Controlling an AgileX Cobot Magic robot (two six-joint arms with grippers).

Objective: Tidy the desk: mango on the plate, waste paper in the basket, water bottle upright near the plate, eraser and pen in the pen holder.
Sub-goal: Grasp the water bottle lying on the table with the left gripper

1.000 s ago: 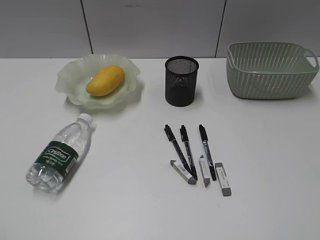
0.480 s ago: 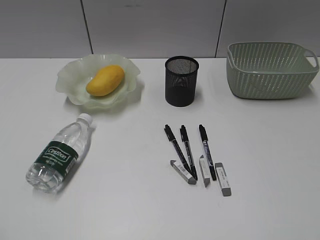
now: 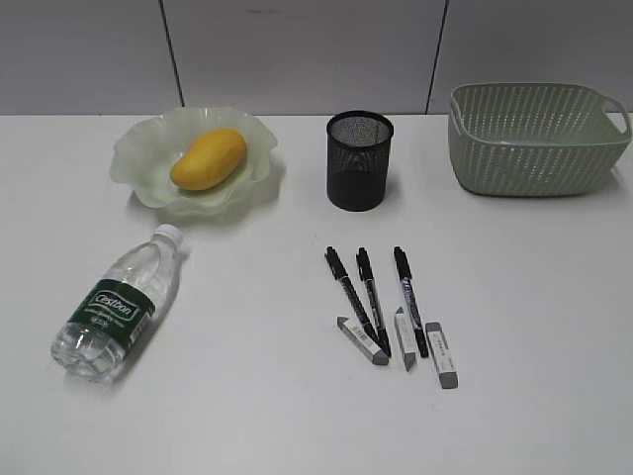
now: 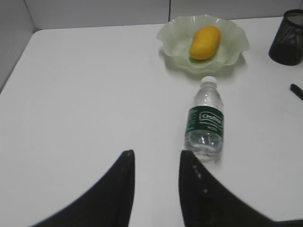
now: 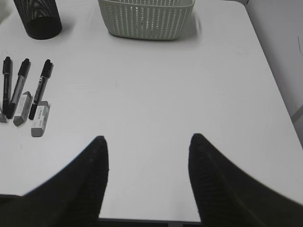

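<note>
Bare desk surrounds the water bottle; plate stands beyond.

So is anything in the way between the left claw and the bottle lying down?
No. In the left wrist view only bare desk lies between the open left claw and the water bottle.

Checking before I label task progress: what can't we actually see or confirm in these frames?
- Waste paper: not seen anywhere; the basket interior is hidden by its own walls in the exterior and right wrist views.
- Pen holder contents: the dark mesh hides the inside.
- Both arms: out of the exterior view.
- Left wrist view: pen holder and one pen cut off by the right edge.
- Eraser and pen print: too small to read.
</note>
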